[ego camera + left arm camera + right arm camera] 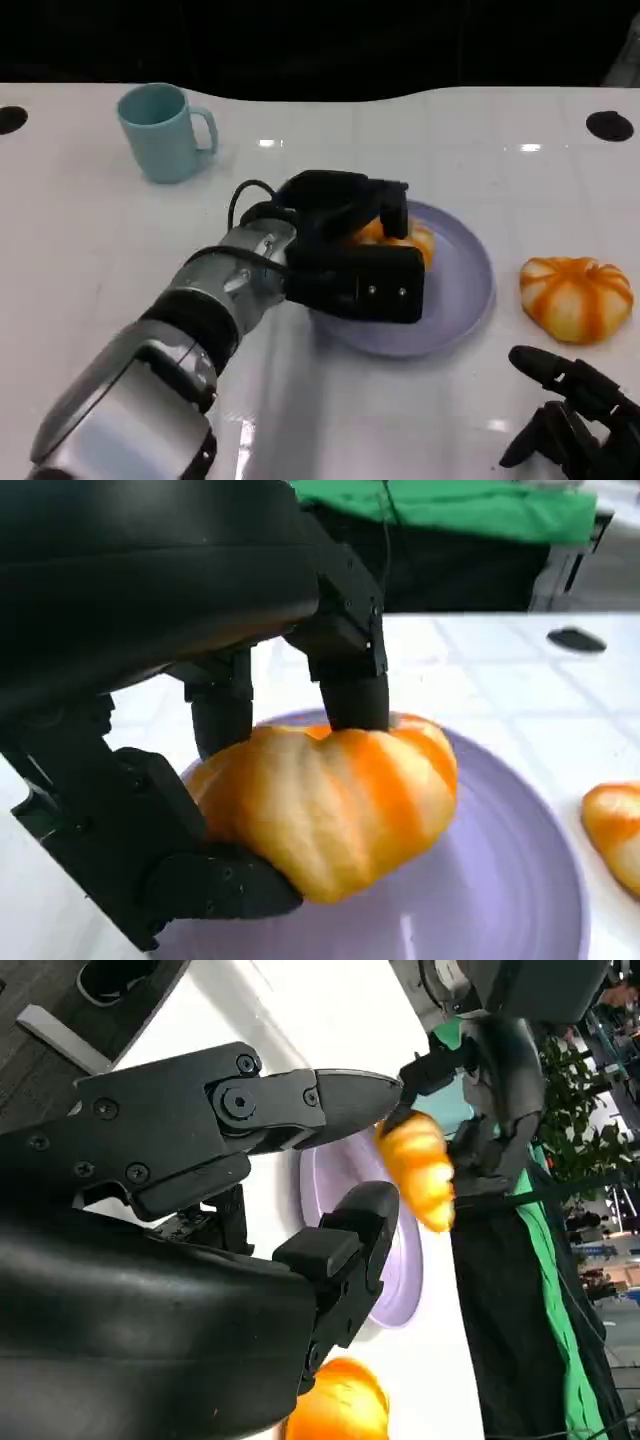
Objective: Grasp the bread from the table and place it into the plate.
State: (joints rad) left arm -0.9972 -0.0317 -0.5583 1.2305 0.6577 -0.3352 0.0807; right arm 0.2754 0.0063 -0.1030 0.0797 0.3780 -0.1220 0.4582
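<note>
My left hand (350,250) reaches over the lilac plate (462,295) and grips an orange-and-white striped bread (412,240) between its fingers. The left wrist view shows the same bread (330,800) low over the plate (500,890), with fingers (352,680) on its far side and one under its near side. I cannot tell whether it touches the plate. My right hand (575,415) lies at the table's near right edge, fingers apart and holding nothing. In the right wrist view the held bread (420,1170) sits over the plate (398,1280).
A second striped bread (575,297) lies on the white table right of the plate, just ahead of my right hand; it also appears as a bread (615,830) in the left wrist view. A teal mug (163,132) stands at the far left.
</note>
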